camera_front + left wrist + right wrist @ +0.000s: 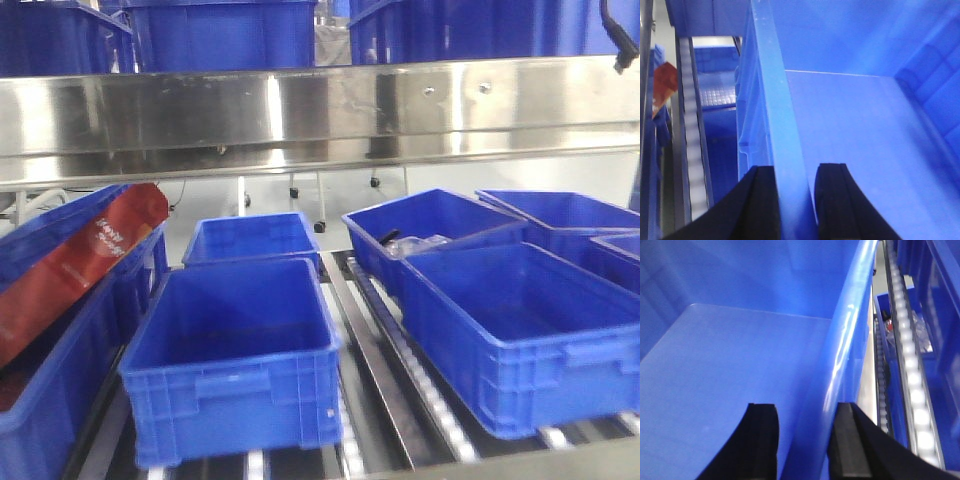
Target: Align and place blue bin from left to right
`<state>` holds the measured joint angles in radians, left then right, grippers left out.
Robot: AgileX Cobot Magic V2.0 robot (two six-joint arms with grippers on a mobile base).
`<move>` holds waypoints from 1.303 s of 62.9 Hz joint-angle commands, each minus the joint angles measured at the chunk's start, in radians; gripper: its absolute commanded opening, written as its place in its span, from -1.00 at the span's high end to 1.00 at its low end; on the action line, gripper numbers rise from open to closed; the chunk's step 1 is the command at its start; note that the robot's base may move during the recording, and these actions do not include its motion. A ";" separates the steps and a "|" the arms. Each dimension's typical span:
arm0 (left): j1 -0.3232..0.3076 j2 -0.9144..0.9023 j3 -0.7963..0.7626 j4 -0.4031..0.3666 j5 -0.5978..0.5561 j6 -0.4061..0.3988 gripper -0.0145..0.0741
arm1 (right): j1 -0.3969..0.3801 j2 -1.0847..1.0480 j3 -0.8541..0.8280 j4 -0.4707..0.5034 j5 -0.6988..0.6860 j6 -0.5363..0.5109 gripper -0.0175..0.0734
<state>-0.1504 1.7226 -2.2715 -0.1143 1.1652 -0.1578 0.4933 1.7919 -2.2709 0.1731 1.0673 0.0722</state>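
Left gripper (pixel 796 167) fingers clamp blue bin (pixel 850 130) wall; right gripper (pixel 805 406) straddles opposite wall, grip unclear. Uneven hold could tilt bin, snagging on roller track (pixel 912 385).

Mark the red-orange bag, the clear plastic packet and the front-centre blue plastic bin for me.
Red-orange bag (pixel 88 262), front view, on its printed middle.
Clear plastic packet (pixel 418 243), front view, on its crumpled middle.
Front-centre blue plastic bin (pixel 232 385), front view, on the near wall's handle.
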 commanded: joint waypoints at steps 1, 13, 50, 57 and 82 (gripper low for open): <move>-0.012 -0.029 -0.018 -0.082 -0.086 0.026 0.92 | 0.008 -0.018 -0.012 0.030 -0.178 0.000 0.95; -0.012 -0.029 -0.018 -0.082 -0.086 0.026 0.92 | 0.008 -0.018 -0.012 0.030 -0.178 0.000 0.95; -0.012 -0.029 -0.018 -0.082 -0.086 0.026 0.92 | 0.008 -0.018 -0.012 0.030 -0.178 0.000 0.95; -0.012 -0.029 -0.018 -0.082 -0.086 0.026 0.92 | 0.008 -0.018 -0.012 0.030 -0.178 0.000 0.95; -0.012 -0.029 -0.018 -0.082 -0.086 0.026 0.92 | 0.008 -0.018 -0.012 0.030 -0.178 0.000 0.95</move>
<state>-0.1504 1.7226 -2.2715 -0.1124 1.1594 -0.1578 0.4933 1.7937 -2.2709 0.1731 1.0650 0.0722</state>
